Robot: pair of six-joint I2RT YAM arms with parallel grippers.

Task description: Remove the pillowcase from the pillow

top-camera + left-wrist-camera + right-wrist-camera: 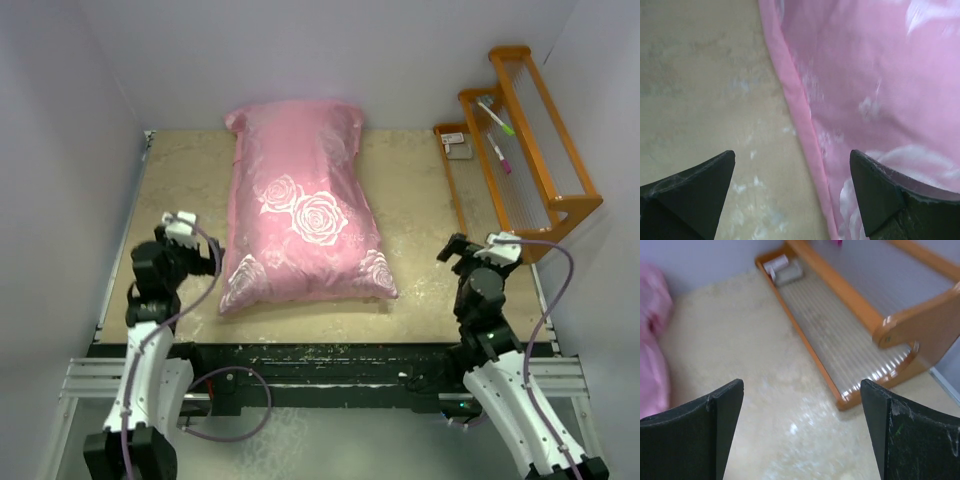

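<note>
The pink rose-print pillowcase (300,215) lies stuffed and plump along the middle of the table, its long axis running away from me. The pillow inside it is hidden by the cover. My left gripper (185,225) hovers open just left of the pillowcase's near left corner; the left wrist view shows the pillowcase (875,90) with its flat seam edge running between the spread fingers (875,192), nothing touching. My right gripper (475,250) stands open over bare table to the right of the pillowcase (652,355), well apart from it.
An orange stepped rack (525,150) with ribbed clear shelves stands at the right edge of the table, holding two pens (497,120) and a small white box (455,143). The same rack (850,330) lies close ahead of the right gripper. White walls enclose the table.
</note>
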